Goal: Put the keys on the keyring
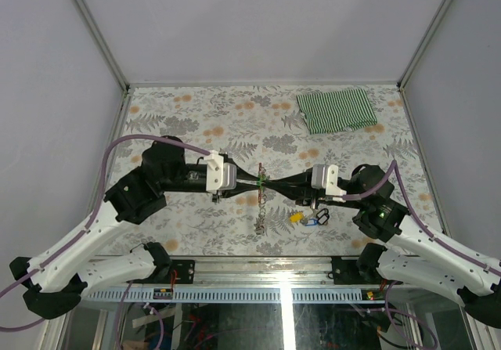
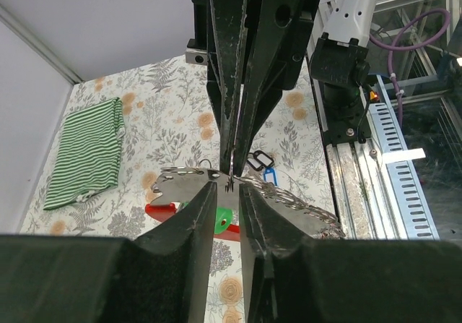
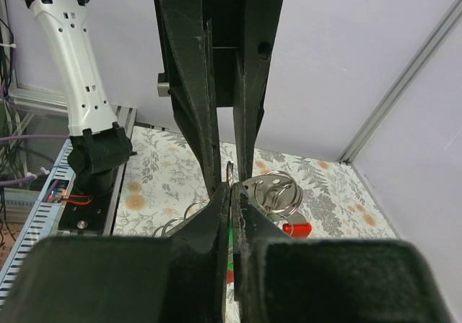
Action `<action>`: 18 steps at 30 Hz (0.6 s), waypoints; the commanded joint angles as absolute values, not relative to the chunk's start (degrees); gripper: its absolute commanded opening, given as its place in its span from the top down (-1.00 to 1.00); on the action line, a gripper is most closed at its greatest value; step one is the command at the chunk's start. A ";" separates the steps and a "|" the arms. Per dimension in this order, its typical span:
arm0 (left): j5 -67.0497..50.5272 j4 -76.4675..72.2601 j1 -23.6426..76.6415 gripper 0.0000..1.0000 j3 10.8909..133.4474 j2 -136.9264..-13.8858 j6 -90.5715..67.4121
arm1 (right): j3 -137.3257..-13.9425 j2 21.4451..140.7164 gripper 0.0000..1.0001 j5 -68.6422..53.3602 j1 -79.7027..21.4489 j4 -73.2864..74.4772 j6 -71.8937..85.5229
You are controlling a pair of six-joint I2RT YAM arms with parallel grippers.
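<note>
My two grippers meet tip to tip over the middle of the table. My left gripper (image 1: pixel 254 181) (image 2: pixel 228 190) has its jaws a narrow gap apart, not yet closed on a thin wire ring of the keyring. The keyring's silver plate (image 2: pixel 179 183), chain (image 2: pixel 303 204) and red clip (image 2: pixel 160 209) spread out just beyond its tips. My right gripper (image 1: pixel 269 182) (image 3: pixel 231 193) is shut, with the green key (image 1: pixel 260 181) (image 2: pixel 224 217) at its tips. The yellow key (image 1: pixel 296 217) and blue key (image 1: pixel 313 221) lie on the table near the right arm.
A green striped cloth (image 1: pixel 337 110) lies at the far right of the flowered table (image 1: pixel 196 123). A small black loop (image 1: pixel 322 212) lies beside the blue key. The metal frame rail (image 1: pixel 258 262) runs along the near edge.
</note>
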State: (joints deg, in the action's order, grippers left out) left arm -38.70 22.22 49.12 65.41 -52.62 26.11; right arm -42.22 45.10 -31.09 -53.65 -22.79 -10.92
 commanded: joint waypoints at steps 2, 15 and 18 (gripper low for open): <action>-40.56 18.37 49.39 0.67 66.04 -53.17 25.48 | -43.77 44.94 1.00 -31.81 -54.08 -28.23 -10.22; -39.97 18.46 49.39 0.68 66.22 -52.53 25.41 | -43.50 45.10 1.00 -31.56 -54.14 -27.12 -11.03; -39.32 18.75 49.47 0.68 66.28 -52.15 25.62 | -43.51 45.00 1.00 -31.42 -54.10 -26.83 -11.15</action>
State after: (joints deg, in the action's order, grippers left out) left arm -39.64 22.20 49.12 65.41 -53.21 25.91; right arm -42.22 45.21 -31.11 -53.65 -22.96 -10.74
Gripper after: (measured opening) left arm 0.163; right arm 0.011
